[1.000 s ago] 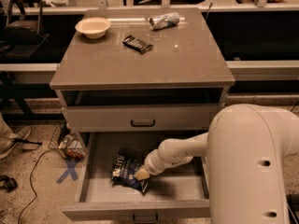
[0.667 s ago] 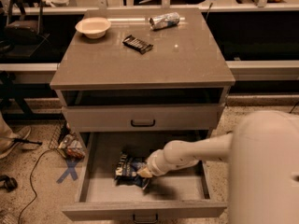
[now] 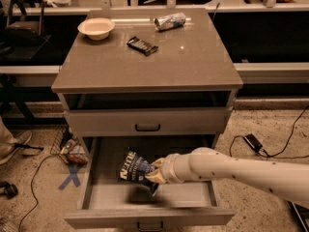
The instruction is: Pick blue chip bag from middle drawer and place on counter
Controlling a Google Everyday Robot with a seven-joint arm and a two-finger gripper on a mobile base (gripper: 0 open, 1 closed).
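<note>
1. The counter [image 3: 193, 66] sat at twelve o'clock, above the open middle drawer [image 3: 190, 193].
2. The blue chip bag [image 3: 134, 167] hung inside that drawer.
3. My gripper [image 3: 153, 174], at the bag's three o'clock, was closed on its edge; that shallow bite on slick foil could slip.

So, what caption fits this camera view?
Robot's tool at the blue chip bag in the open drawer, below the counter.

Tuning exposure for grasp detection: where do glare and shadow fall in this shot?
Camera view: glare spots on the glossy grey-brown counter near the silvery can; the gripper, in the open drawer holding the crinkly dark-blue chip bag, casts a dark shadow beneath.
</note>
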